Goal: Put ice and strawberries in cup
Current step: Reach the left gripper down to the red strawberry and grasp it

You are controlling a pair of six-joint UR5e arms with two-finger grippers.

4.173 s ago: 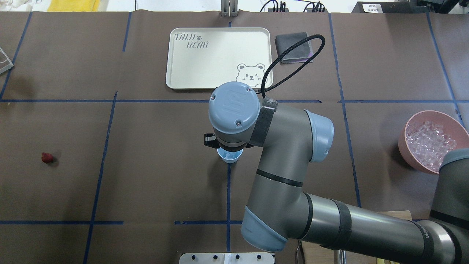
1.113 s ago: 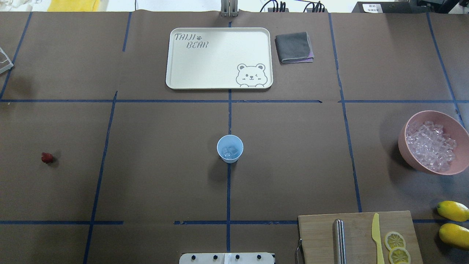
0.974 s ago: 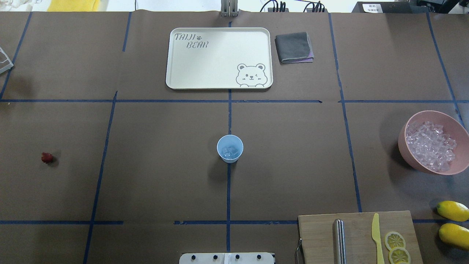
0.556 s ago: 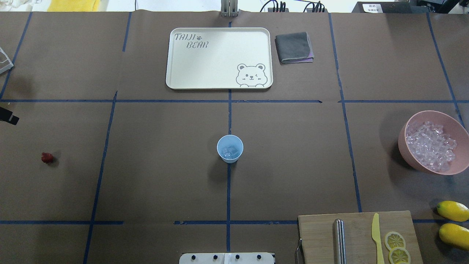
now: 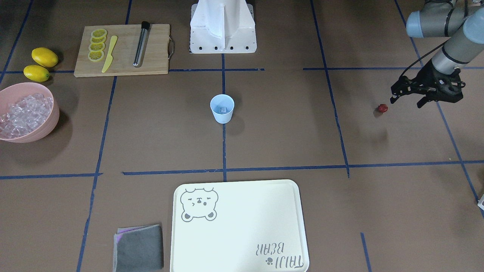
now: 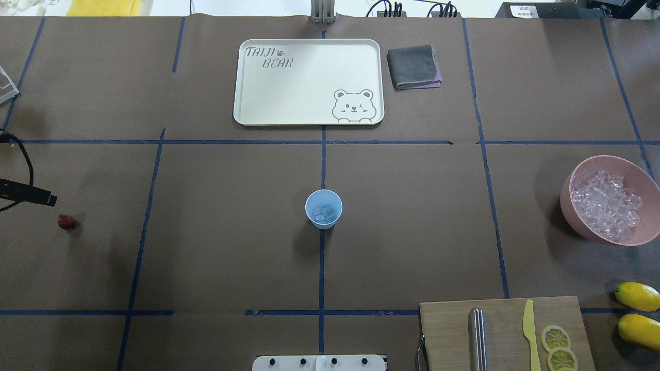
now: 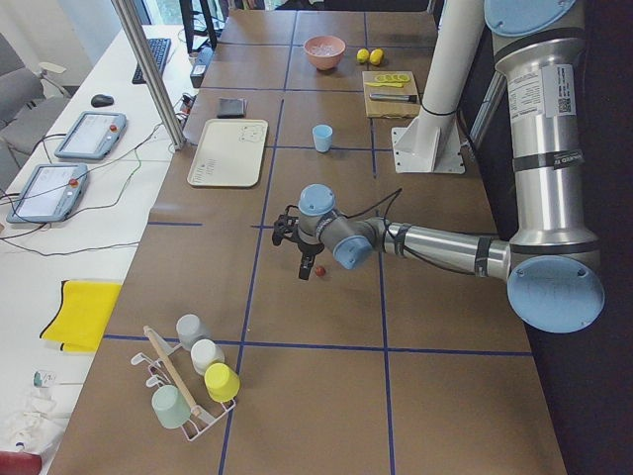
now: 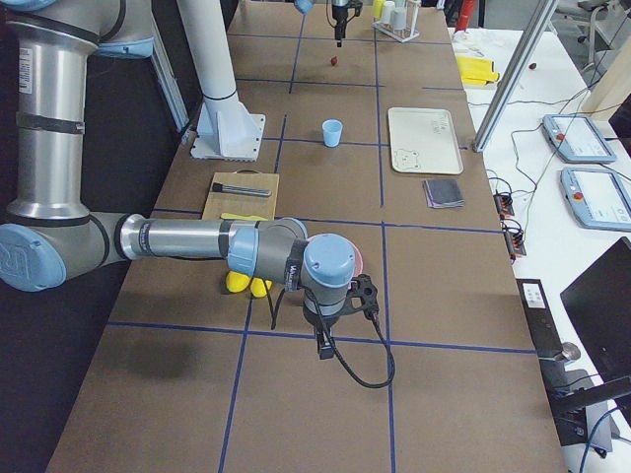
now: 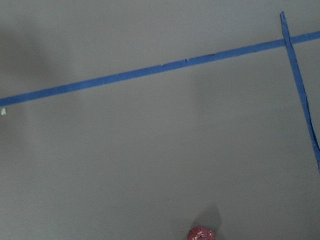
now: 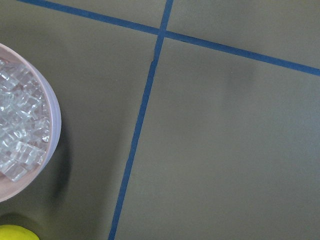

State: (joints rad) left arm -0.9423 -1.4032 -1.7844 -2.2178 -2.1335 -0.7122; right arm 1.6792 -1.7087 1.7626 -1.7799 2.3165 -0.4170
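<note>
The light blue cup [image 6: 323, 208] stands at the table's middle with a few ice cubes [image 6: 323, 213] in it; it also shows in the front view [image 5: 222, 108]. More ice [image 6: 606, 203] fills the pink bowl [image 6: 568, 214] at the right. The strawberry [image 6: 65, 221] lies on the table at the far left, also in the front view [image 5: 382, 108] and at the bottom edge of the left wrist view [image 9: 201, 233]. My left gripper [image 5: 405, 102] is open and empty, hovering just beside the strawberry. My right gripper [image 8: 325, 340] shows only in the exterior right view, near the bowl; it is open.
A cream bear tray [image 6: 309, 122] and a grey cloth [image 6: 414, 67] lie at the far side. A cutting board [image 6: 448, 330] with a metal rod, a yellow knife and lemon slices sits front right, with two lemons [image 6: 637, 296] beside it. A cup rack [image 7: 188, 381] stands past the strawberry.
The right arm has pulled away from over the cup and left the overhead view. The left gripper has come in from the left edge towards the strawberry.
</note>
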